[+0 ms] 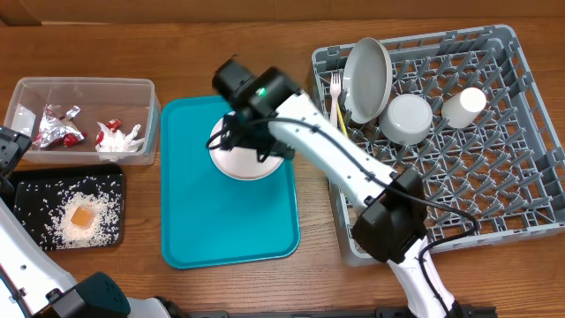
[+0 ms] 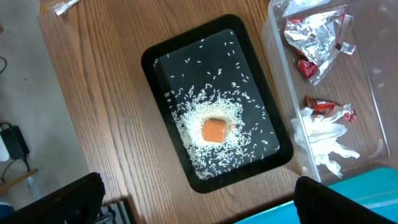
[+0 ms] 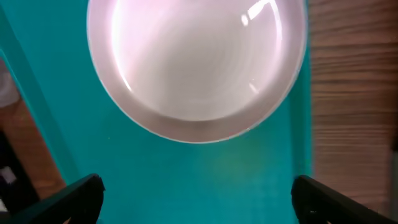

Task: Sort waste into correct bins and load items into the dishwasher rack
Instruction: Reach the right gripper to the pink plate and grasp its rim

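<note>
A round white plate (image 1: 238,166) (image 3: 196,62) lies on the teal tray (image 1: 221,221). My right gripper (image 3: 199,200) hangs open well above the plate, touching nothing. My left gripper (image 2: 200,208) is open over the wood beside the black tray (image 2: 158,62), which holds loose rice (image 2: 205,115) and an orange cube (image 2: 214,130). The clear tub (image 1: 84,87) holds foil wrappers (image 2: 317,34), a red packet (image 2: 320,107) and a white napkin (image 2: 323,137). In the grey rack (image 1: 494,168) are a plate (image 1: 366,79), a bowl (image 1: 406,117), a cup (image 1: 463,106) and a white fork (image 1: 336,88).
My right arm (image 1: 335,163) reaches from the table's front edge across the rack's left wall to the teal tray. The tub and black tray sit one behind the other left of the teal tray (image 2: 373,186). A scrap of foil (image 2: 65,6) lies on the wood.
</note>
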Controlling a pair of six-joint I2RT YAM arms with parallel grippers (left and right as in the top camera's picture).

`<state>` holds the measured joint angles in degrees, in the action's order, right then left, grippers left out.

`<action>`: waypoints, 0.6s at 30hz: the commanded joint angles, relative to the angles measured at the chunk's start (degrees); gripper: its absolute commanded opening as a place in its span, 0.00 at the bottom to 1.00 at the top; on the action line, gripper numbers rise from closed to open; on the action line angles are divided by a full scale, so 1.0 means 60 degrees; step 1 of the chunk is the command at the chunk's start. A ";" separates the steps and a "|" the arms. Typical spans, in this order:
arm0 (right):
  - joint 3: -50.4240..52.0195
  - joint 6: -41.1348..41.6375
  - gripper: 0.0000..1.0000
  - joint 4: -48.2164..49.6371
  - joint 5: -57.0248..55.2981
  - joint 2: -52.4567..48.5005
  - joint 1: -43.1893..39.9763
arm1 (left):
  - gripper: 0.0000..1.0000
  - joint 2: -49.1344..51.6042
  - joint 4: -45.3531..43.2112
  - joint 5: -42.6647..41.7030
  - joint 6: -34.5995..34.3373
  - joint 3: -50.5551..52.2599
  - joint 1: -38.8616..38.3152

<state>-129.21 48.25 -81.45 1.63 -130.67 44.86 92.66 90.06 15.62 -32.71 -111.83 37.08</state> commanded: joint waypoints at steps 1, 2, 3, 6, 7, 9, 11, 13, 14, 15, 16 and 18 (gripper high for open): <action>0.0503 0.1333 1.00 0.0477 0.0331 0.0208 0.0044 | 1.00 -0.0069 0.0007 -0.0036 -0.0124 -0.0025 0.0004; 0.0688 0.1690 1.00 0.0572 0.0346 0.0208 0.0051 | 1.00 -0.0069 0.0007 -0.0036 -0.0124 -0.0025 0.0004; 0.0863 0.2084 1.00 0.0597 0.0302 0.0204 0.0051 | 1.00 -0.0069 0.0007 -0.0036 -0.0124 -0.0025 0.0004; 0.1461 0.3570 1.00 0.0616 0.0091 0.0204 0.0051 | 1.00 -0.0069 0.0007 -0.0036 -0.0124 -0.0025 0.0004; 0.1614 0.3865 1.00 0.0656 0.0036 0.0204 0.0051 | 1.00 -0.0069 0.0011 -0.0036 -0.0124 -0.0025 0.0004; 0.1971 0.4156 1.00 0.0867 -0.0120 0.0204 0.0051 | 1.00 -0.0069 0.0011 -0.0036 -0.0124 -0.0025 0.0004; 0.2273 0.4222 1.00 0.1067 -0.0160 0.0204 0.0051 | 1.00 -0.0069 0.0007 -0.0036 -0.0124 -0.0025 0.0004; 0.2579 0.4299 1.00 0.1268 -0.0197 0.0200 0.0051 | 1.00 -0.0069 0.0007 -0.0036 -0.0124 -0.0025 0.0004; 0.2714 0.4393 1.00 0.1351 -0.0186 0.0200 0.0051 | 1.00 -0.0069 0.0007 -0.0036 -0.0124 -0.0025 0.0004; 0.2914 0.4717 1.00 0.1443 -0.0200 0.0200 0.0051 | 1.00 -0.0069 0.0011 -0.0036 -0.0124 -0.0025 0.0004; 0.3042 0.4874 1.00 0.1545 -0.0197 0.0200 0.0051 | 1.00 -0.0069 0.0007 -0.0036 -0.0124 -0.0025 0.0004; 0.3319 0.5253 1.00 0.1865 -0.0197 0.0200 0.0051 | 1.00 -0.0069 0.0007 -0.0036 -0.0124 -0.0025 0.0004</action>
<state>-111.42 74.35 -71.77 1.39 -130.67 45.36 92.66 90.08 15.59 -32.71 -111.83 37.08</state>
